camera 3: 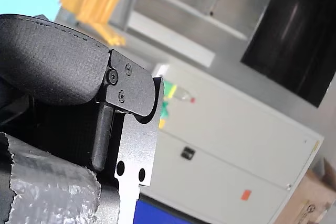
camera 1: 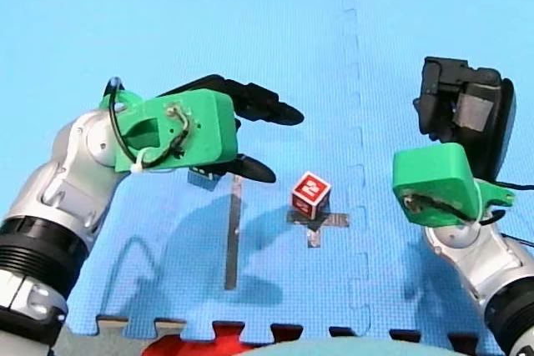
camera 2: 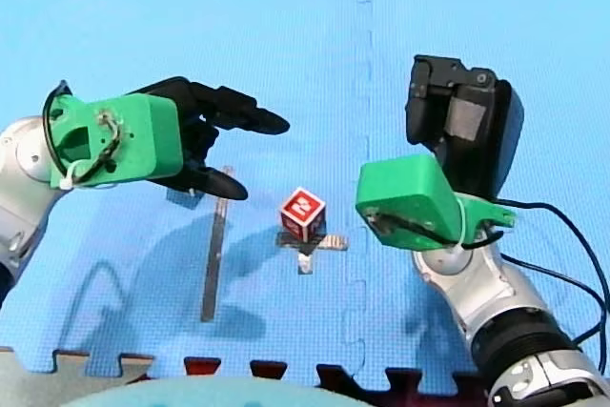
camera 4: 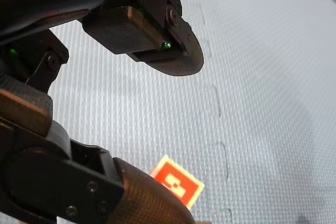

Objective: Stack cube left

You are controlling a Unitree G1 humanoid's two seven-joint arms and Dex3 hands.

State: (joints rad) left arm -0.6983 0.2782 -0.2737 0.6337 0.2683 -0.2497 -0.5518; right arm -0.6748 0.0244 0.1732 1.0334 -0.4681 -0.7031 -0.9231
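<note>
A red cube (camera 1: 310, 193) with a white marking on its faces sits on a grey tape cross (camera 1: 319, 221) near the middle of the blue mat. My left hand (camera 1: 279, 146) hovers just left of the cube, holding nothing, its black fingertips (camera 1: 284, 112) pointing toward it. In the second wrist view the cube (camera 4: 176, 183) shows below and between two black fingers (camera 4: 157, 51), not touching them. My right hand (camera 1: 463, 110) is raised at the right of the mat, well away from the cube, with its fingers curled and holding nothing.
A long grey tape strip (camera 1: 234, 235) runs toward me on the blue foam mat (camera 1: 167, 31), left of the cube. A small blue cube (camera 1: 203, 178) lies under my left hand. The mat's jigsaw front edge (camera 1: 250, 327) is close to me.
</note>
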